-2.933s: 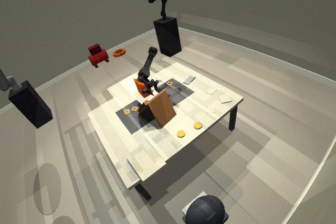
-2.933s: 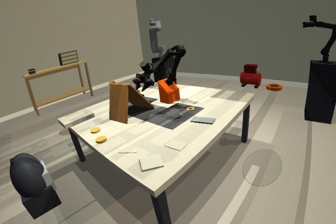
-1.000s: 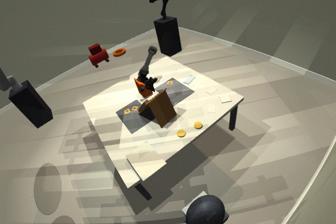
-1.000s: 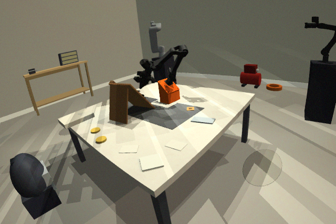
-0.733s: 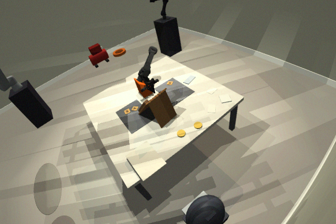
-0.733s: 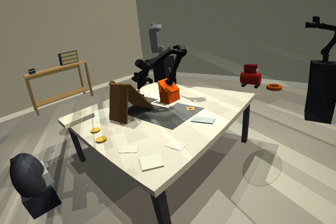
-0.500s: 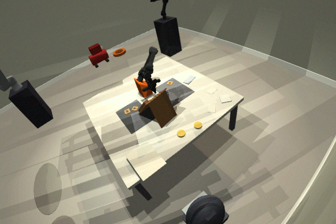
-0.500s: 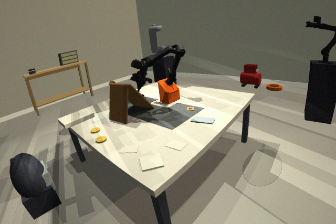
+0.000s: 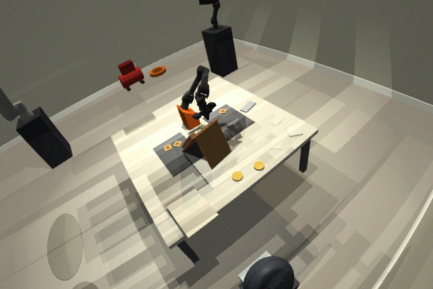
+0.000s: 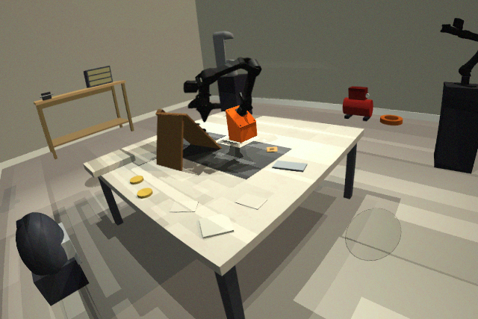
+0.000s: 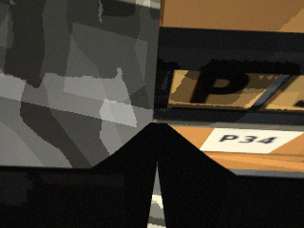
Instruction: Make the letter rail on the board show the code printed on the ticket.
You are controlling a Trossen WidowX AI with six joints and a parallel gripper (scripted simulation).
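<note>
The gripper (image 9: 208, 117) (image 10: 204, 119) (image 11: 159, 124) is shut with nothing between its fingers. In the wrist view its joined fingertips are at the left end of the dark rail (image 11: 209, 44), overlapping the board's lower left edge. The brown board (image 9: 214, 144) (image 10: 169, 141) (image 11: 247, 14) leans on its stand. A P tile (image 11: 220, 88) sits in the rail near its left end, and part of another tile (image 11: 296, 98) shows at the right edge. The ticket (image 11: 247, 140) below reads P34. Loose tiles (image 9: 168, 147) (image 9: 177, 143) (image 9: 222, 111) (image 10: 271, 149) lie on the dark mats. Fingertip contact cannot be told.
The orange arm base (image 9: 189, 118) (image 10: 241, 128) stands behind the board. Two yellow discs (image 9: 237, 176) (image 9: 259, 165) lie near the counter's edge. A grey-blue slab (image 9: 247, 106) (image 10: 290, 166) and thin pale sheets (image 9: 294, 132) (image 10: 215, 226) also lie on the counter.
</note>
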